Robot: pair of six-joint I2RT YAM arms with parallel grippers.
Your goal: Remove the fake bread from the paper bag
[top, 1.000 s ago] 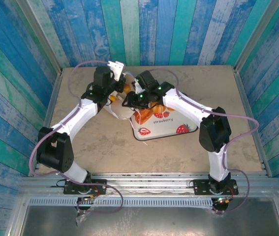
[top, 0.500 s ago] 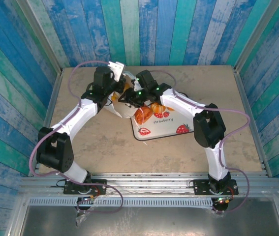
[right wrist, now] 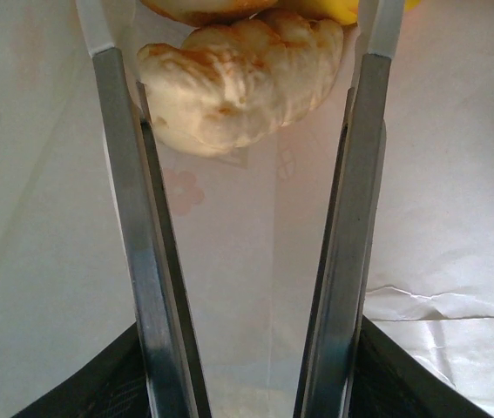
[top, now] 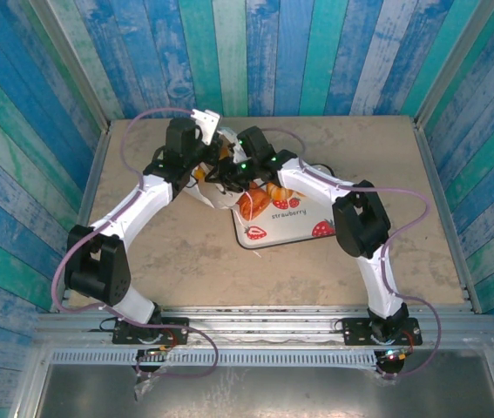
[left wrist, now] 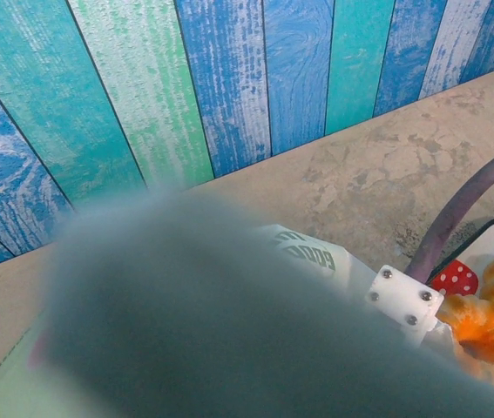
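The white paper bag (top: 216,195) lies tipped on the table between both arms, its dark lettering (left wrist: 306,252) in the left wrist view. My left gripper (top: 204,123) is at the bag's far rim, shut on the paper; a blurred grey mass covers its jaws in the left wrist view. My right gripper (right wrist: 240,35) is inside the bag (right wrist: 456,174), open. A pale fake bread roll (right wrist: 238,78) lies between its fingertips, with more bread (right wrist: 203,7) just beyond. Orange bread pieces (top: 255,205) (left wrist: 490,324) lie on the tray.
The white strawberry-print tray (top: 316,228) sits right of the bag, under my right forearm. The right arm's purple cable (left wrist: 464,209) arcs over the tray. Blue-green plank walls close the table on three sides. Bare tabletop (top: 177,252) spreads in front.
My right gripper has pushed left, deeper into the bag, and its elbow has swung left and forward. Its jaws have widened slightly. The left arm has not moved.
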